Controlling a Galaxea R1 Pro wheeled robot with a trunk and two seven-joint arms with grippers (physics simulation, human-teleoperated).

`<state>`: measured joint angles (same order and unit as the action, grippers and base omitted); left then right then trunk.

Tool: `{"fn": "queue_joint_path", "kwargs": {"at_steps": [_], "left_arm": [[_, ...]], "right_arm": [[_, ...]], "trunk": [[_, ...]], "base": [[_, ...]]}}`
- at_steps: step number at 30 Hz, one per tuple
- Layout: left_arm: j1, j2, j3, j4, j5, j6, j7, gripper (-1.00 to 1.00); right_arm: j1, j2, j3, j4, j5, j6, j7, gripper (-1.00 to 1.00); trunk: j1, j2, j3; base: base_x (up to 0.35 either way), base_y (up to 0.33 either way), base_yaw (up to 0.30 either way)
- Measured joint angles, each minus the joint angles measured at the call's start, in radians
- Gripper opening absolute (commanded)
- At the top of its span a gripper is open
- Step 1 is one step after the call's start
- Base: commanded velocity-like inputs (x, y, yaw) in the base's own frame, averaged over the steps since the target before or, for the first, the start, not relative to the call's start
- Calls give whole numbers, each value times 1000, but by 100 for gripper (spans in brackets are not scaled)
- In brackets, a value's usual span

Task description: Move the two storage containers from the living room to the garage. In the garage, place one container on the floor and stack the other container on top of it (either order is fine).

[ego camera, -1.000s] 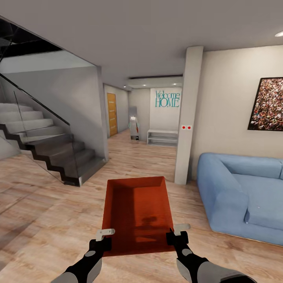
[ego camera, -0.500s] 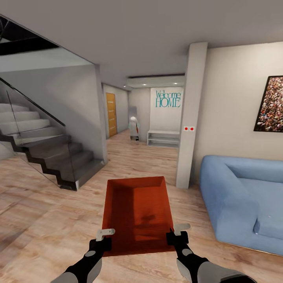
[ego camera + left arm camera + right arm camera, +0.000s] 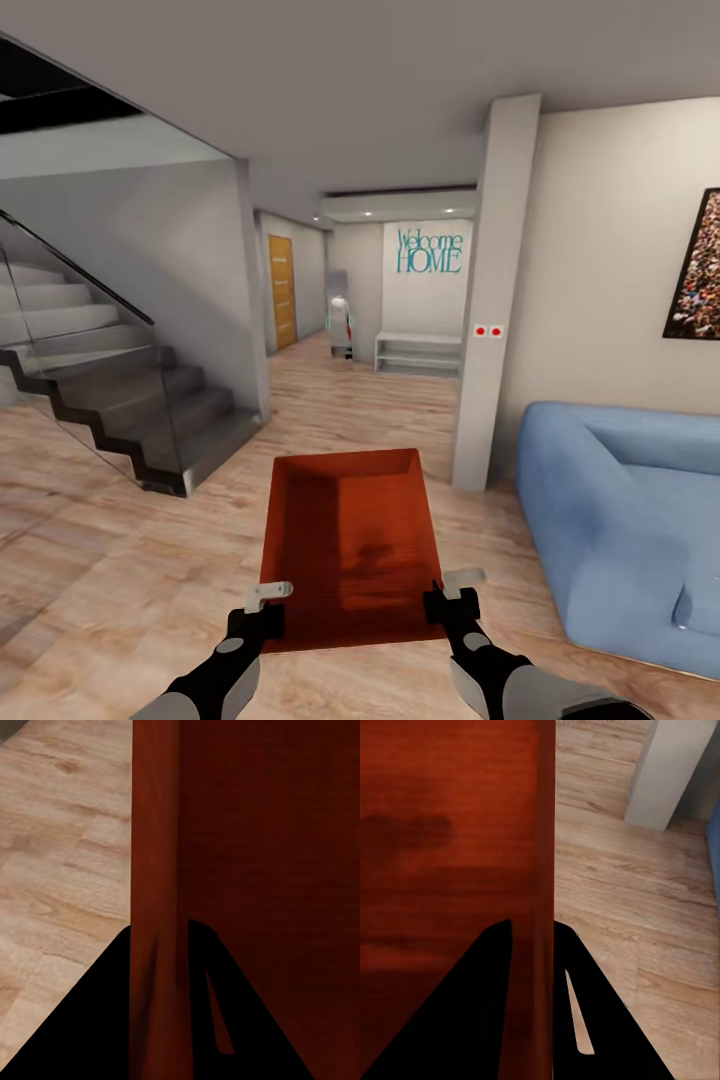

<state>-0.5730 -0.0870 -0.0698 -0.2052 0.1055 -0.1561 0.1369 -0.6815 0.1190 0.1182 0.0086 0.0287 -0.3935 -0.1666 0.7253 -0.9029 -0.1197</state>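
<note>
Orange-red open-topped rectangular storage container (image 3: 348, 548) held out in front of the robot, above the light wood plank floor (image 3: 120, 560) of the living room. Left gripper (image 3: 262, 612) clamps the container's near left wall; wrist view shows the wall (image 3: 157, 870) pinched between both dark fingers (image 3: 97, 1020). Right gripper (image 3: 448, 598) pinches the near right wall (image 3: 536, 870) the same way, one finger (image 3: 472, 1012) inside, one outside. Blue upholstered sofa (image 3: 620, 520) to the right, grey pillar (image 3: 500, 290) beside it. Grey staircase with glass railing (image 3: 110, 390) to the left. Hallway ahead: orange wooden door (image 3: 283, 291), teal "Welcome HOME" wall lettering (image 3: 428, 252), low white shelf (image 3: 418, 352).
</note>
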Motion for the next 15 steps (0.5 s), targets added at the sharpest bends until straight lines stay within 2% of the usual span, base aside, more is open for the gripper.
{"fn": "queue_joint_path", "kwargs": {"at_steps": [15], "left_arm": [[0, -1, 1, -1, -1, 1, 1, -100]], "right_arm": [[0, -1, -1, 0, 0, 0, 2, -100]], "trunk": [[0, 0, 0]], "base": [[322, 0, 0]]}}
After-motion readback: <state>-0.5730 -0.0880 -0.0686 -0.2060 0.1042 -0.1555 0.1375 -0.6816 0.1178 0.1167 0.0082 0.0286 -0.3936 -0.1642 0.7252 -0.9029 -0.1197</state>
